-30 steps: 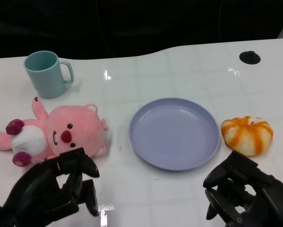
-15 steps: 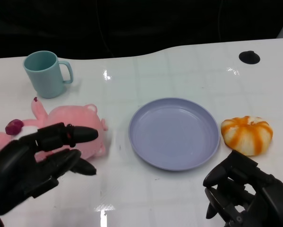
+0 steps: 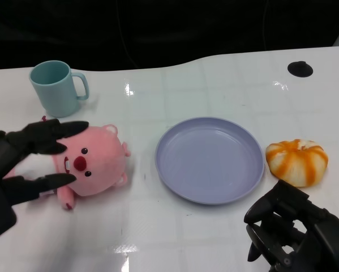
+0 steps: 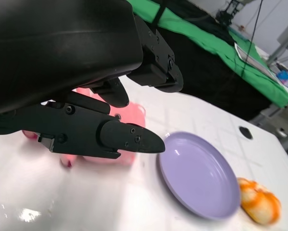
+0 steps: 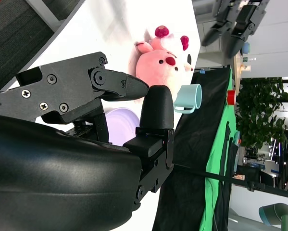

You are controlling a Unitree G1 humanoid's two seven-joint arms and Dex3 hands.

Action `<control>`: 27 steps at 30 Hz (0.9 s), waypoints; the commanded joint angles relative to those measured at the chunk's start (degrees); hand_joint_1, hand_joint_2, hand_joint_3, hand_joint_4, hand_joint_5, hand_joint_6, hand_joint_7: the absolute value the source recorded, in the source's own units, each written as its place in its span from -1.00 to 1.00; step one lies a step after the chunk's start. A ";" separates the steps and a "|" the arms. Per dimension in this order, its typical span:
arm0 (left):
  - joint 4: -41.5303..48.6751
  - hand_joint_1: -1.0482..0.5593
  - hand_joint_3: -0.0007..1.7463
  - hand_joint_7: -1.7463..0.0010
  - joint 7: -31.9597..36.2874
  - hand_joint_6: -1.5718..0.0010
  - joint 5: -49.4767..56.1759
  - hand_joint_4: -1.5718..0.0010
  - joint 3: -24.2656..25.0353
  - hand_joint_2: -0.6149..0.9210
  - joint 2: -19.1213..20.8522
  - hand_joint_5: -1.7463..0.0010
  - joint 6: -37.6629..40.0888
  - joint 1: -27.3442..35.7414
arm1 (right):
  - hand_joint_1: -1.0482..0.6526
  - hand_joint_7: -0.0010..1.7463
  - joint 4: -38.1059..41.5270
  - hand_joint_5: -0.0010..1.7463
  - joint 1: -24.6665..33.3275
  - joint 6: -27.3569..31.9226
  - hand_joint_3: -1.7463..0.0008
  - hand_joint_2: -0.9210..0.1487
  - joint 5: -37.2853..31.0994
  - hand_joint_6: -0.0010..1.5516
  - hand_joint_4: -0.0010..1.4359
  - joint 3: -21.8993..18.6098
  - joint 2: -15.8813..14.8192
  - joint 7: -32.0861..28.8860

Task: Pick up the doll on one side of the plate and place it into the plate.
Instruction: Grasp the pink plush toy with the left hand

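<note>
One left hand (image 3: pixel 16 170), fingers spread above pink doll (image 3: pixel 93 164) (not yet clamped): close on its body before lifting.

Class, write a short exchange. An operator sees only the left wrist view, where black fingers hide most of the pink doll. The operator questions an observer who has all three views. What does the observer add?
Operator: Is my left hand closed on the doll?
Observer: No. The head view shows the left hand spread, with fingers above the doll.
Operator: Is anything near it hidden from me?
Observer: A teal cup stands behind the doll, apart from it.
Operator: And the right hand?
Observer: The right hand is on the near side of the plate, fingers curled, holding nothing.
</note>
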 commanded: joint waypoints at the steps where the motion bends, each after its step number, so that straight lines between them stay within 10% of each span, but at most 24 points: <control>1: 0.32 -0.44 -1.00 0.98 2.52 0.55 6.55 0.83 -0.57 0.96 2.74 0.35 -1.37 -1.74 | -0.20 0.78 0.13 0.94 0.30 -1.13 0.40 -1.00 0.65 -0.36 -0.17 -0.75 -0.46 0.51; 12: 4.21 -0.56 -1.00 1.00 4.89 0.74 31.14 0.93 -6.97 0.95 8.64 0.67 -0.46 -5.70 | -0.21 0.78 -0.04 0.95 0.42 -0.81 0.41 -1.00 0.92 -0.36 -0.17 -0.90 -0.33 0.66; 27: 21.80 -0.68 -0.99 1.00 4.06 0.82 38.86 0.99 -17.82 0.98 8.07 0.78 2.41 -16.30 | -0.21 0.78 -0.89 0.94 0.84 -0.07 0.41 -1.00 0.66 -0.35 -0.18 -0.65 -0.23 0.19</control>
